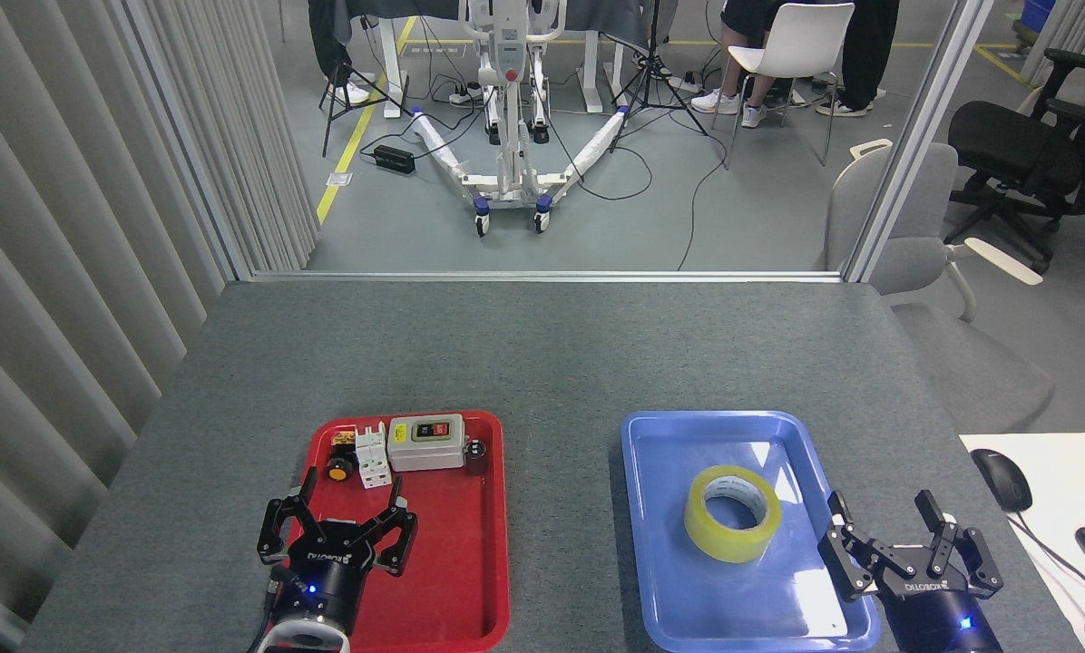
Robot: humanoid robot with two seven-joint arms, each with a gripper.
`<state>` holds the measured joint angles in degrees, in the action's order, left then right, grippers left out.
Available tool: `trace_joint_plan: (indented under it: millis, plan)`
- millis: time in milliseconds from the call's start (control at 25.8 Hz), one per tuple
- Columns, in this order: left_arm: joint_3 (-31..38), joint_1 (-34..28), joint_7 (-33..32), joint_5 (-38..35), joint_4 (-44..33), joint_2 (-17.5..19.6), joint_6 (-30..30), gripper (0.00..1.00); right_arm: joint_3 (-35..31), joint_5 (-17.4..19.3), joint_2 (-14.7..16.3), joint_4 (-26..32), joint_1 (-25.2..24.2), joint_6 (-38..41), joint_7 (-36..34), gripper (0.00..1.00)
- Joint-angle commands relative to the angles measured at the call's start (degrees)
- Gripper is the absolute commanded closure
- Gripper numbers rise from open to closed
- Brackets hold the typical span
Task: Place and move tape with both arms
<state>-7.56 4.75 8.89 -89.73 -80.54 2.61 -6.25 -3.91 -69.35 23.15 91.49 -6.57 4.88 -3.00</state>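
End effector (337,535) marked ROBOTIQ

A red tray (470,580) sits at 7 o'clock on the grey table (542,354), and a blue tray (660,544) sits at 5 o'clock. A grey switch box (426,443), a white part (372,458) and an orange knob (336,470) lie at the red tray's far end. A white chair (792,41) stands at 1 o'clock.

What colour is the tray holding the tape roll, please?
Blue tray, holding the yellow tape; head view.
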Motion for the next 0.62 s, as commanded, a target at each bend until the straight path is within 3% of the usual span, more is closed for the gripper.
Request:
trace_joint_plan:
  millis: [0,581]
  plan:
    - [0.0,0.0,0.0,0.0,-0.1,0.0,-0.1,0.0,0.0,0.0,0.0,0.0,-0.6,0.0,0.0,0.01]
    - [0.3,-0.1,0.0,0.0,-0.5,0.0,-0.2,0.0,0.2,0.0,0.0,0.0,-0.6,0.0,0.0,0.01]
